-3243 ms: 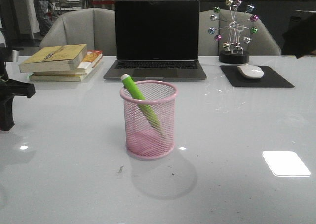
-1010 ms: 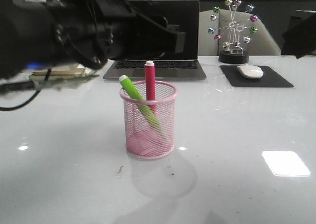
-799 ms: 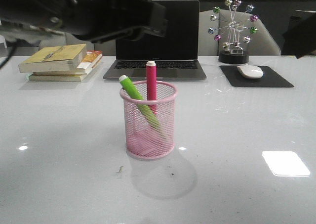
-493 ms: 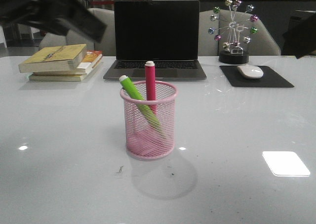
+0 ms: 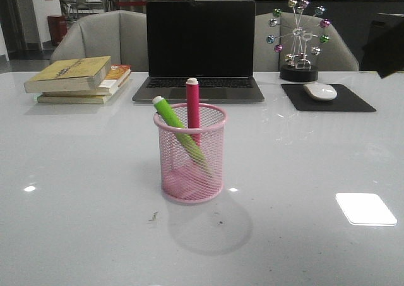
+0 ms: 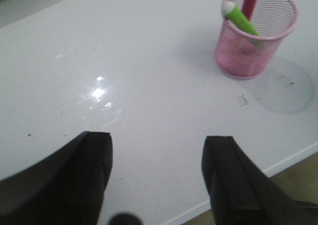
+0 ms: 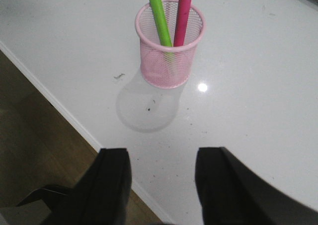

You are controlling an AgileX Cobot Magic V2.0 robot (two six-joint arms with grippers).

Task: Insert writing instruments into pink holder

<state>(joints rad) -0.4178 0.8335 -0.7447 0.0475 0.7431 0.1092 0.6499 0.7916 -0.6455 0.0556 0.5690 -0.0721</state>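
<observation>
On white table (image 5: pixel 76 172): pink holder (image 5: pixel 190 152), laptop (image 5: pixel 199 52) behind; both claws spread wide.

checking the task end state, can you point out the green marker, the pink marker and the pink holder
green marker (image 5: pixel 165 109): front view, on the upper barrel leaning out over the rim.
pink marker (image 5: pixel 192 103): front view, on the barrel above the rim.
pink holder (image 5: pixel 213 163): front view, on the mesh wall's right part.

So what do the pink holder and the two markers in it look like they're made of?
Pink holder: looks like painted wire mesh, since you can see through its walls, with a rolled rim and solid base. Green marker and magenta marker: probably smooth plastic, with uniform bright colour, slight sheen and pale caps.
</observation>
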